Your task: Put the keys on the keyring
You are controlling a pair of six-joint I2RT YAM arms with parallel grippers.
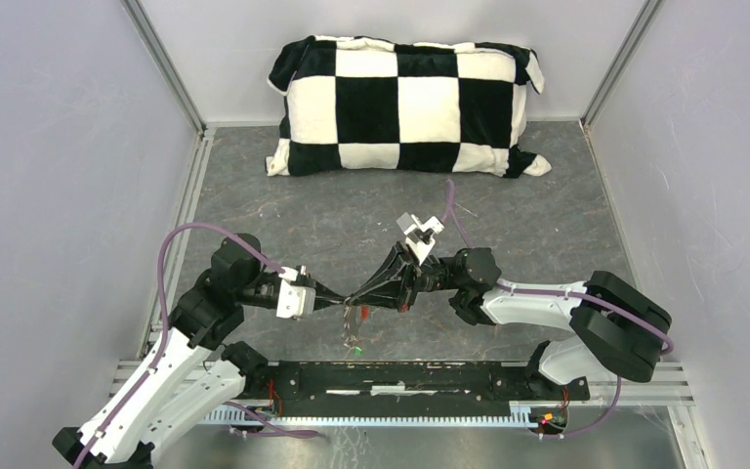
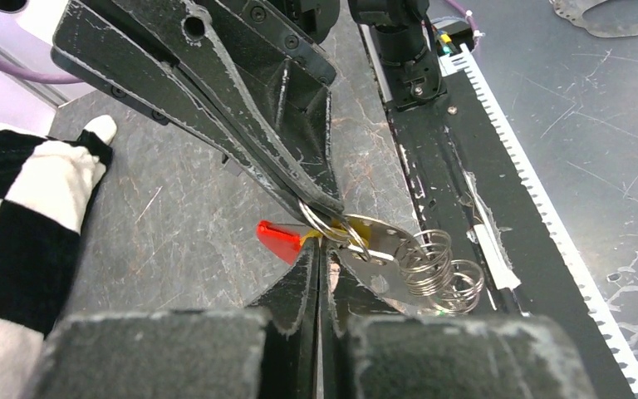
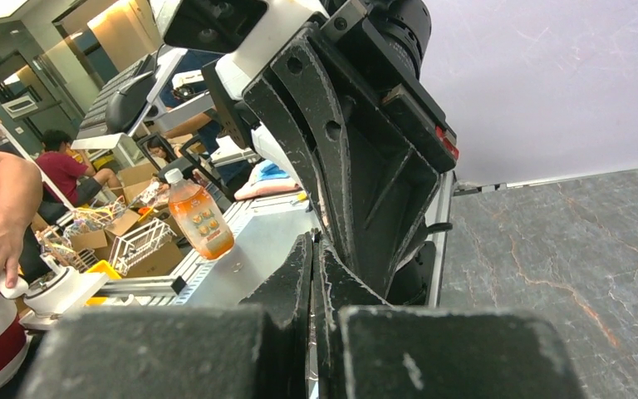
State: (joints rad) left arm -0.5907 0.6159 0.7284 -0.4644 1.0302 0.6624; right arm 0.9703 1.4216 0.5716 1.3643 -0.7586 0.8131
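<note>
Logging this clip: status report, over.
Left tool shut beside brass key. Right tool shut on keyring, red tag attached. Nothing blocking; pillow far back.

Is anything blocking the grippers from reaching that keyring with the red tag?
Nothing visible does. The right gripper pinches the keyring at its silver loop, and the left gripper is shut with its tips right against it, beside the red tag.

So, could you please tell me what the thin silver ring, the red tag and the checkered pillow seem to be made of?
Thin silver ring: metal wire, polished, judging by its bright glints. Elongated red tag: probably plastic, smooth and glossy. Black-and-white checkered pillow: soft plush fabric, matt, with a fuzzy nap.
</note>
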